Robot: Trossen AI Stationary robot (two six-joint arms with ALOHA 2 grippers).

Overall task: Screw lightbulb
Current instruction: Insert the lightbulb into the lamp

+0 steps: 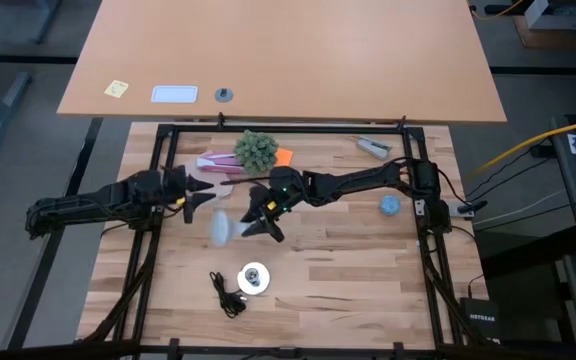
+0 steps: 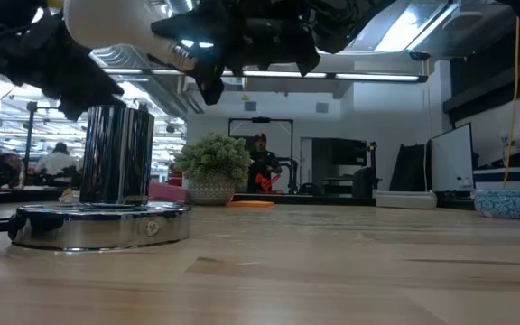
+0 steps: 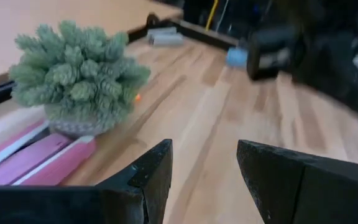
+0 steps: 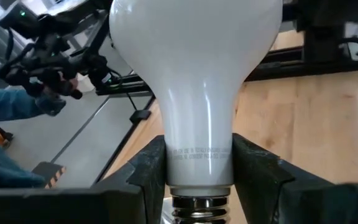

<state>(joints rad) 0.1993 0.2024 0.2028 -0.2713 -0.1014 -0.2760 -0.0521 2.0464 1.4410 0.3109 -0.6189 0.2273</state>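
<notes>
Close against the right wrist camera: lightbulb [image 4: 194, 93], frosted white, neck clamped between the two dark fingers [image 4: 148, 168] of the right gripper [image 4: 199, 163], dome pointing away from the wrist, grey screw thread just showing below the fingers and cut off at the frame edge. From above, only a pale blur for the lightbulb [image 1: 222, 228], right gripper [image 1: 255, 222] pinching its narrow end, held over the table [image 1: 348, 280] near its middle, up in the air rather than resting. In the low view, bulb [image 2: 116, 23] cropped by the top edge, fingers around its base hard to separate from the dark arm.

Left gripper [image 3: 205, 171] parted, nothing between its fingers, bare wood showing through the gap; from above, left gripper [image 1: 200, 193] just beside the bulb, pointing toward it, not touching.

Nearer the table's front edge: socket disc [image 1: 254, 278] with black cord [image 1: 226, 293], well apart from the bulb.

Farther back: potted plant [image 1: 256, 149], pink blocks [image 1: 218, 160] beside it, blue bowl [image 1: 391, 205] to the right.

Beyond the table, in the low view: a person [image 2: 260, 162], too small to make out.
</notes>
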